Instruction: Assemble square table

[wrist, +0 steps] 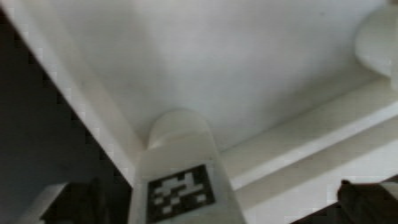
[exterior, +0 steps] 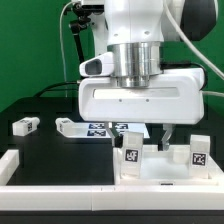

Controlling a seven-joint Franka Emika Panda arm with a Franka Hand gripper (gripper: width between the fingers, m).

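Exterior view: light is bright and even, falling from overhead. The white arm (exterior: 140, 45) runs close to overexposure, its surface detail washed out. The black desk (exterior: 45, 150) reads flat and dark, with soft shadow under the arm toward the desk's middle. Resolution is low and fine print is coarse. Wrist view: soft focus throughout. The leg (wrist: 178, 150) and its tag (wrist: 178, 193) are blurred, and the lower corners are dark.

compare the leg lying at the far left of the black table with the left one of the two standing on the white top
The far-left leg lies on its side, while the standing leg is upright. The far-left leg rests on the black table, while the standing leg sits on the square top. Both are short white blocks with black-and-white tags.
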